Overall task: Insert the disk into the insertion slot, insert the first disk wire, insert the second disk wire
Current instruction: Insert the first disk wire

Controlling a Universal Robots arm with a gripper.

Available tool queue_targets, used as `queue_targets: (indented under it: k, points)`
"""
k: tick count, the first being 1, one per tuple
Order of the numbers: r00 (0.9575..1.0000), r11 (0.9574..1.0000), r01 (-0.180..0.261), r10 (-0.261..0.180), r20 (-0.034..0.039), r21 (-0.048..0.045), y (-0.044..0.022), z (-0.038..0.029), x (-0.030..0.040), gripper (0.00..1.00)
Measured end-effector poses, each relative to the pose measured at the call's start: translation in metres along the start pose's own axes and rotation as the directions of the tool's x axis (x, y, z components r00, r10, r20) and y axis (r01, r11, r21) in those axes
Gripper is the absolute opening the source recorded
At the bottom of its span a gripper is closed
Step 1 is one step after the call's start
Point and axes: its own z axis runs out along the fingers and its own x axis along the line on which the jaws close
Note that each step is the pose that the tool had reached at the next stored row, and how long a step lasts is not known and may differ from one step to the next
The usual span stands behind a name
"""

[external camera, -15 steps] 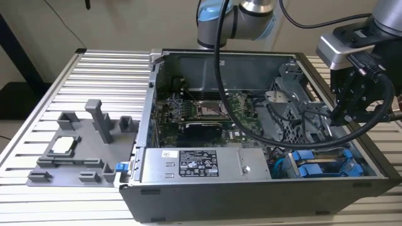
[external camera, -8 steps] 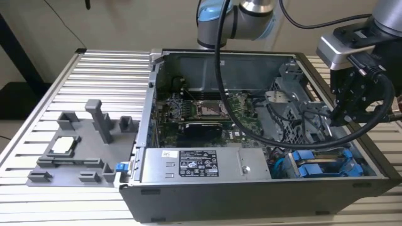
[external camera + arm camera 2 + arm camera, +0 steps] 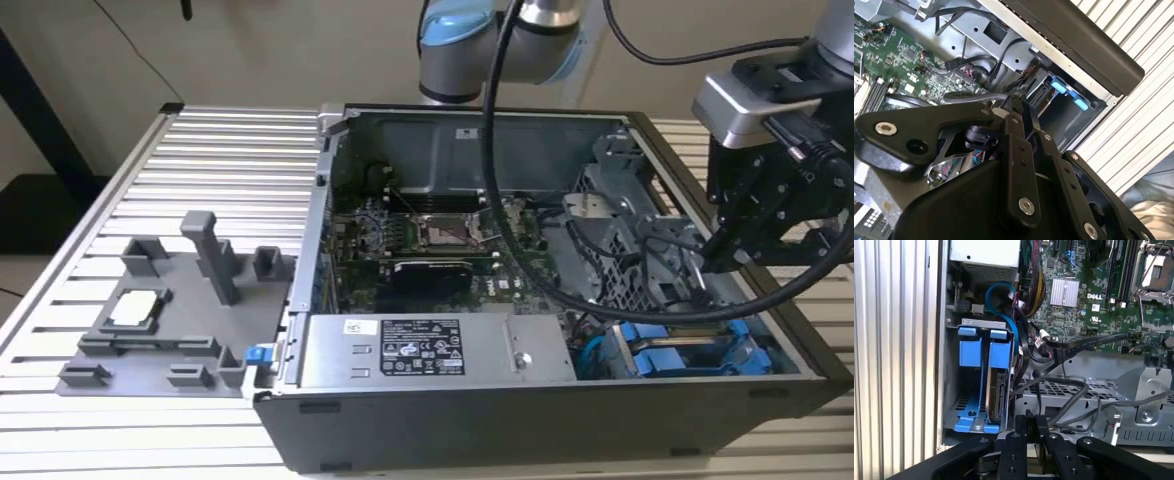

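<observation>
The disk (image 3: 998, 390) sits in the drive cage (image 3: 952, 385); the end effector (image 3: 1031, 416) is closed.

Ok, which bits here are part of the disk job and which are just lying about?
Job: disk, bay, black wires, hand.
Lying about: spare carrier, grey tray, power supply, motherboard.

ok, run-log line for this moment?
disk: in blue carrier, inside drive bay | gripper: near metal cage beside bay | cables: loose across cage
</observation>
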Motion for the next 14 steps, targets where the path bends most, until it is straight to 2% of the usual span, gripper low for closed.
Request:
queue_targets:
  k: [6, 14]
  points:
    - [1.0, 0.9995, -0.002, 0.003, 0.0027, -0.0327, -0.0079, 0.0039, 0.0053, 0.19]
    - [1.0, 0.9979, -0.006, 0.007, 0.0049, -0.0645, -0.0123, 0.0097, 0.0166, 0.19]
